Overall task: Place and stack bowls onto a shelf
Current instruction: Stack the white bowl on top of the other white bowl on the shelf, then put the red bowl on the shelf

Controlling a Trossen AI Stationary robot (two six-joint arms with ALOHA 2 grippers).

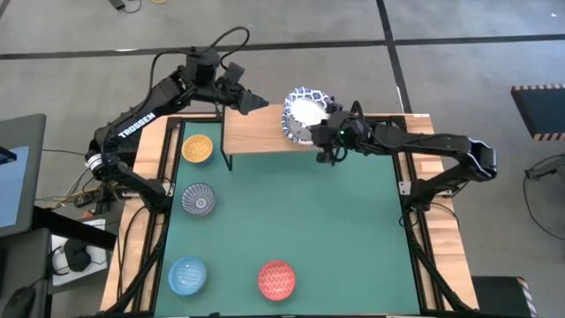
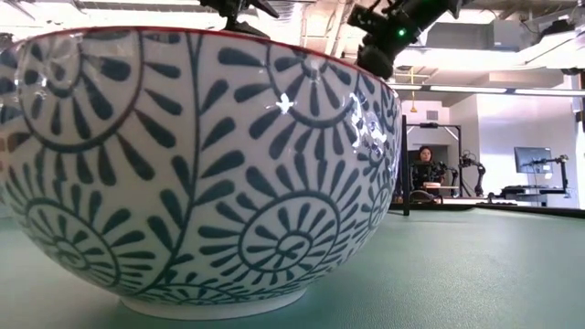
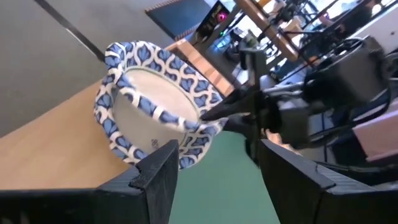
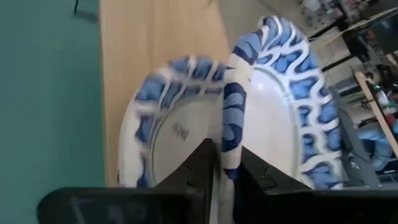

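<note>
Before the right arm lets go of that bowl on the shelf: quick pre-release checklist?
1. Grip: right gripper is pinched on the rim of the white-and-blue bowl. Ok.
2. Bowl attitude: it stands tilted up on its side, not flat. Not ok to release yet.
3. Stack underneath: another patterned bowl lies below it on the shelf; whether the two are aligned, cannot tell.
4. Left gripper: open, above the shelf beside the bowl, not touching. Ok.
5. Shelf room: bare wood to the left of the bowls. Ok.
</note>
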